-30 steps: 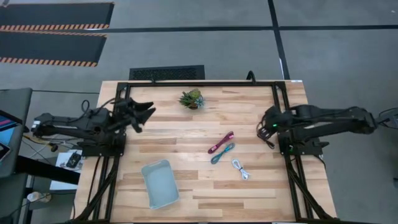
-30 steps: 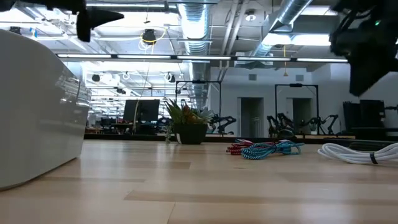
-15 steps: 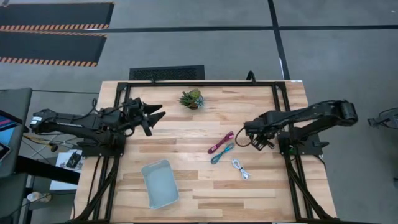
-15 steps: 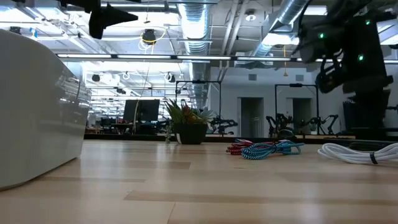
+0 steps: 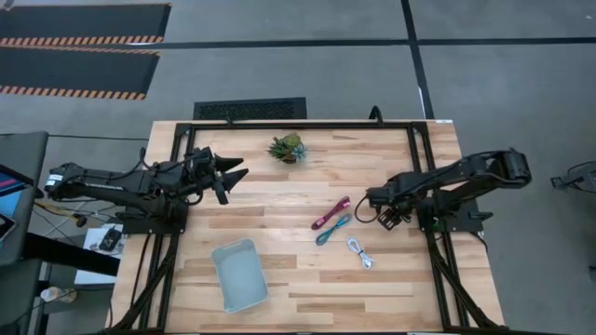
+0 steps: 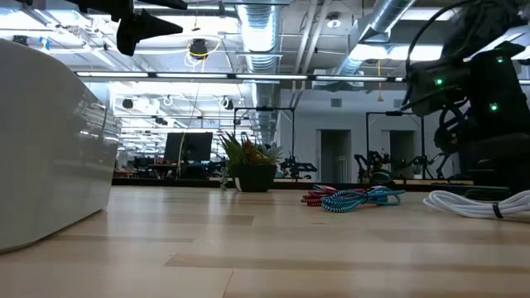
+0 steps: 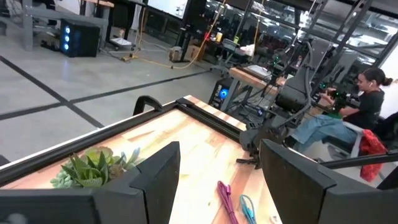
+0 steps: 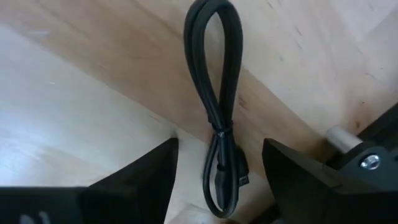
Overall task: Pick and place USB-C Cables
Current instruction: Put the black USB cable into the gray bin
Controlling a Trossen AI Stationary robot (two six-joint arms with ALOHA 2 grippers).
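Three USB-C Cables lie right of the table's middle: a magenta one [image 5: 331,213], a teal one [image 5: 332,229] and a white one [image 5: 360,251]. They also show in the low view: magenta [image 6: 315,197], teal [image 6: 358,199], white [image 6: 472,203]. My right gripper [image 5: 376,202] hangs open just right of the magenta and teal cables. In the right wrist view, my right gripper [image 8: 219,144] has a black looped cable [image 8: 214,93] lying on the wood between and beyond its fingers. My left gripper [image 5: 233,172] hovers open above the table's far left, holding nothing. In the left wrist view, my left gripper [image 7: 221,149] faces the cables.
A light-blue tray [image 5: 239,274] sits near the front, left of centre. A small potted plant [image 5: 287,147] stands at the far middle. The black table frame [image 5: 419,177] runs close to the right of my right gripper. A person sits in the room beyond [image 7: 367,93].
My right arm has swung out from its folded pose at the table's right edge toward the table's left, bringing its gripper close to the cables, then dropped to just above the table top. My left gripper has reached a little toward the table's right. The cables have not moved.
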